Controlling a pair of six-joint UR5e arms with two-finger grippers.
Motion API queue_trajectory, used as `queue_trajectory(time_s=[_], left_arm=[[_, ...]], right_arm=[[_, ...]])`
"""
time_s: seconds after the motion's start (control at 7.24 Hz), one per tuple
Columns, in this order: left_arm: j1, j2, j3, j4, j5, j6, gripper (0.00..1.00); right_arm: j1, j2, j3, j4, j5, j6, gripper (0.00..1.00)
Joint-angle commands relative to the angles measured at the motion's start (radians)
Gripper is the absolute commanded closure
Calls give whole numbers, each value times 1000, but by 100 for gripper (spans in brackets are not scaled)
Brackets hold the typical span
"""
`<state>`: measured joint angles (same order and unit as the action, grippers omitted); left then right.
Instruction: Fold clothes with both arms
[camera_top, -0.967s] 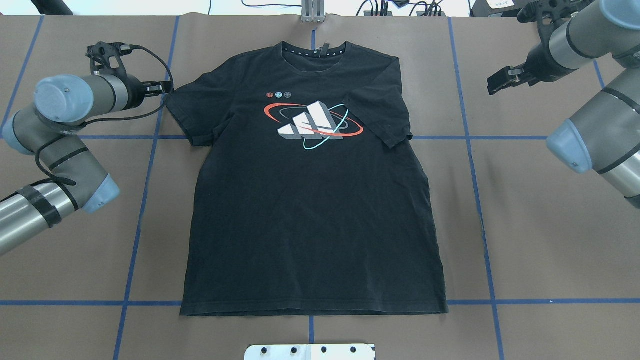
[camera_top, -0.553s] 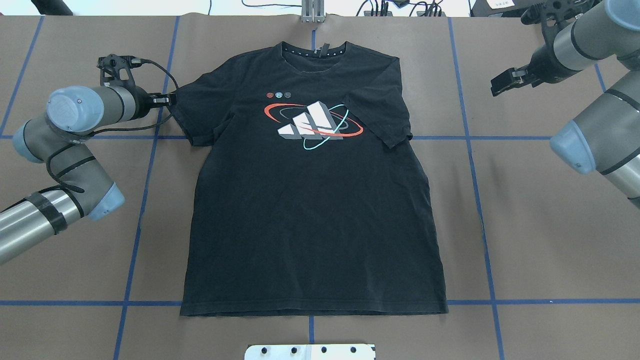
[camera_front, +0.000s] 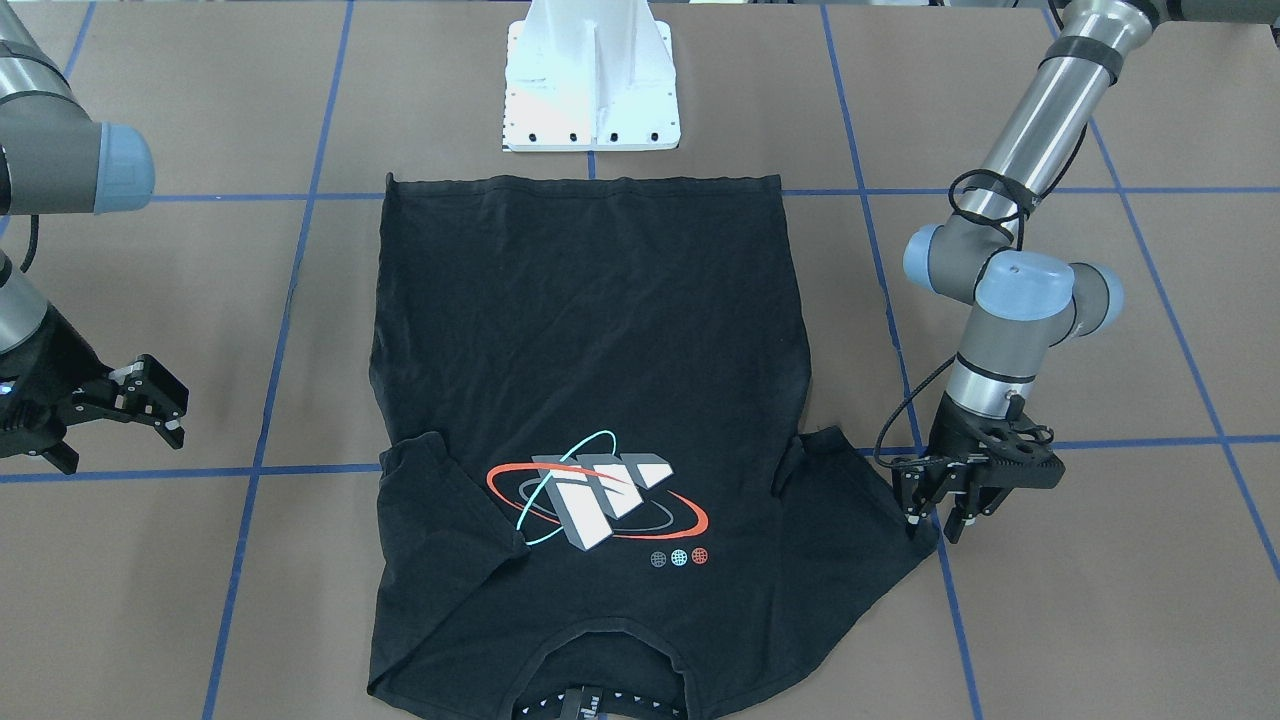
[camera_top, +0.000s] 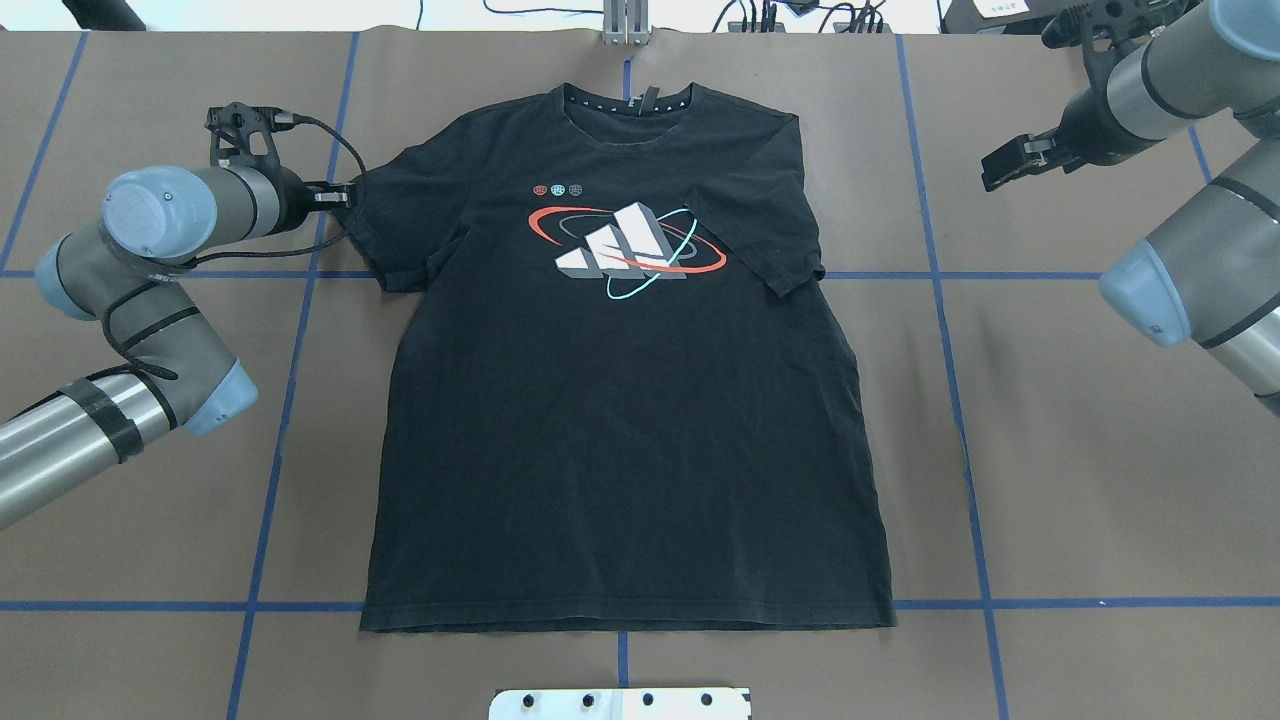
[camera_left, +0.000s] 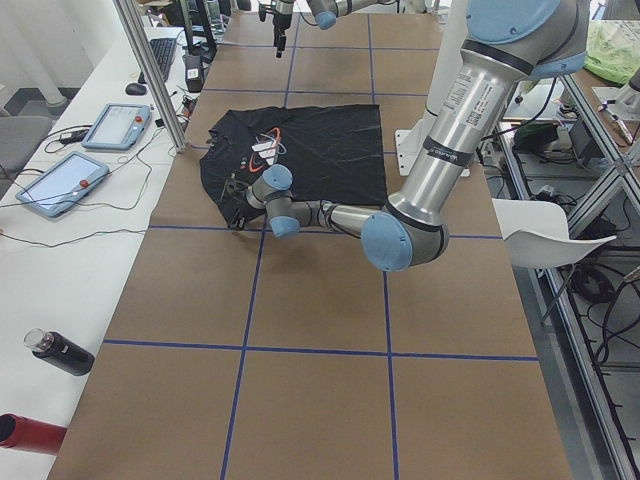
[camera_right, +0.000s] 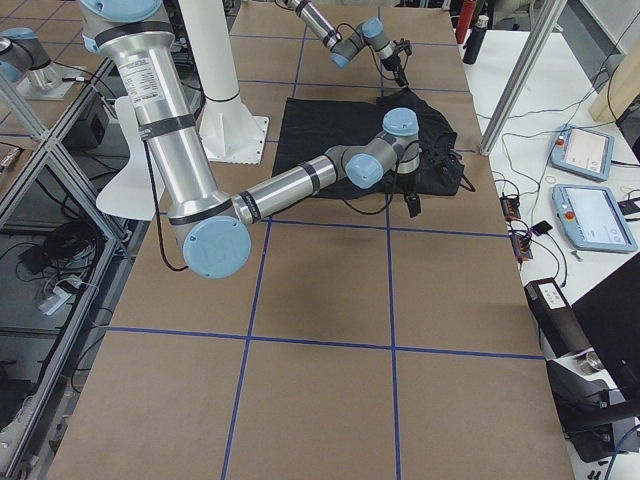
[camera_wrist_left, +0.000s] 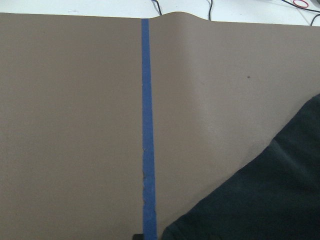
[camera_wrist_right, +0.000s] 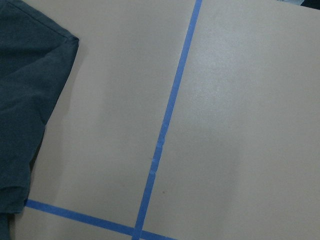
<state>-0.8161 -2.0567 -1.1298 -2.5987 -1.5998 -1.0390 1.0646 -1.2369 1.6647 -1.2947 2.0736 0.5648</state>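
The black short-sleeved cotton T-shirt lies flat in the middle of the brown paper-covered tabletop with blue tape lines. Its grey-white block graphic faces up, its collar points to the far edge and its hem to the near edge by my base.

My left gripper is low at the left sleeve, which spreads out toward the table's left edge. My jaws there are spread, one finger at the sleeve's outer hem and the other just outside it over bare paper. I am not pinching the cloth yet. I judge I am placed here because that hem is the loose edge I can get under, and lifting it lets me carry the sleeve inward over the chest.

My right gripper hangs above the table toward the far right corner, well apart from the shirt, with its jaws also spread and nothing between them. The right sleeve already lies turned in over the body, so I judge this arm is parked clear of it while the left one does its side.

The risk on my left is closing on only the top layer, or on the paper.
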Motion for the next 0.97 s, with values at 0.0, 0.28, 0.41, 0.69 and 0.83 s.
queue_trajectory(time_s=[0.0, 0.28, 0.41, 0.69, 0.83], left_arm=[[-2, -3, 8, 0, 23, 13, 49], [-3, -2, 11, 0, 24, 27, 49], [0, -3, 11, 0, 24, 27, 50], [3, -8, 11, 0, 24, 25, 55], [5, -8, 11, 0, 24, 25, 55]], right_arm=[[-2, 1, -2, 0, -1, 1, 0], [-2, 2, -10, 0, -1, 3, 0], [-2, 4, -10, 0, -1, 3, 0], [-3, 5, -10, 0, -3, 4, 0], [-3, 5, -10, 0, -4, 4, 0]])
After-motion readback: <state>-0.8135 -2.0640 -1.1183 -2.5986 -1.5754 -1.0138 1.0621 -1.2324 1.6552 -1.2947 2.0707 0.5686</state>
